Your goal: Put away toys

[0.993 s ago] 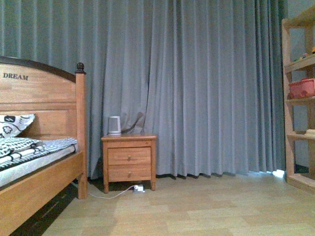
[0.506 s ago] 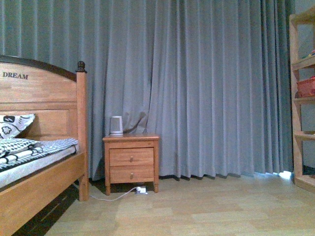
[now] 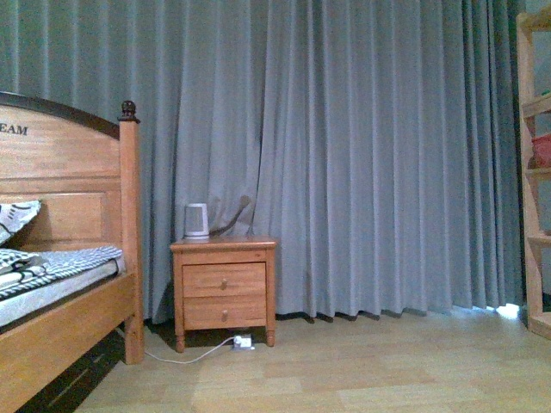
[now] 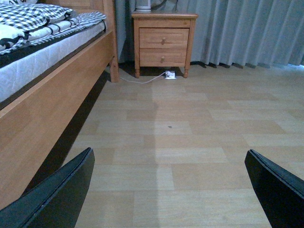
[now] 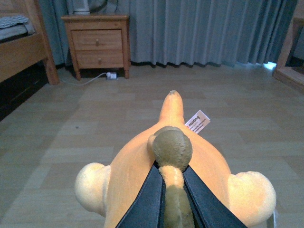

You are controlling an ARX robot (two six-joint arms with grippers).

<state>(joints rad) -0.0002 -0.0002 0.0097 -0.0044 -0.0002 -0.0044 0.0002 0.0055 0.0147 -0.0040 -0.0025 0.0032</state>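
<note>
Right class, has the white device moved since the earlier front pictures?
No. The white device keeps its spot on the left of the nightstand top; the whole room shifts in frame, so the camera moved.

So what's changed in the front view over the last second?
The view has spread outward: the bed slid further off the left edge, cropping DREAM to EAM, and the shelf unit off the right, so the robot probably rolled forward toward the curtain. Nightstand and white device stand as before. No arm shows there; grip changes can't be judged.
</note>
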